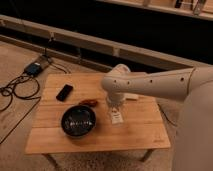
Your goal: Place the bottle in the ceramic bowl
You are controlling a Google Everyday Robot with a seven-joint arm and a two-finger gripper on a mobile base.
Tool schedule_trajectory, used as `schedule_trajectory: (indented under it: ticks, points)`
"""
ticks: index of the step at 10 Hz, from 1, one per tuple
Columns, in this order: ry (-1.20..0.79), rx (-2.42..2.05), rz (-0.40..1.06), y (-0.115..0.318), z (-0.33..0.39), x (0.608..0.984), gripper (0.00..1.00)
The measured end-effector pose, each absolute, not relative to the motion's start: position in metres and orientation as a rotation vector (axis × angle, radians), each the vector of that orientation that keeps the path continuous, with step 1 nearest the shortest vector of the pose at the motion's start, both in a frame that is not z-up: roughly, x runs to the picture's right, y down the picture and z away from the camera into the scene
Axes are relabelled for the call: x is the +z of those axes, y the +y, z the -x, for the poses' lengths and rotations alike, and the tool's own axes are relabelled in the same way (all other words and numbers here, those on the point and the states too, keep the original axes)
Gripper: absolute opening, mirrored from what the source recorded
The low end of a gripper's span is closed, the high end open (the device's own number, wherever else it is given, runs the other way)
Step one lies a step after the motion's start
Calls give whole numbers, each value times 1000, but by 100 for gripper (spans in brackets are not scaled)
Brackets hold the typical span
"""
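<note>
A wooden table (142, 134) bears a black slab (64, 92) and a reddish item (90, 102); cables (14, 92) lie beside it.

Dim room: wooden table (141, 134) on speckled floor (17, 57), cables (11, 93) left.

We count one wooden table (145, 136), one ceramic bowl (78, 121), one bottle (116, 119), one flat black slab (64, 92), one white block (132, 96), one small reddish item (89, 102) and one gripper (115, 108), which holds up the bottle
</note>
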State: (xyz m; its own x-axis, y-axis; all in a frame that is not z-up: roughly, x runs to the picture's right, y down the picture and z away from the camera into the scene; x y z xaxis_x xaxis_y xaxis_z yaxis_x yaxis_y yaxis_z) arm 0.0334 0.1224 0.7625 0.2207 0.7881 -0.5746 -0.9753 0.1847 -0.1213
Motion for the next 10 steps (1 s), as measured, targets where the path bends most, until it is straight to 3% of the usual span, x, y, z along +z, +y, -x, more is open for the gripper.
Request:
schedule_trajectory:
  ticks: [5,10]
  points:
    - [303,1152,581,130,57,750,0]
    - [211,1078,630,126,97,781,0]
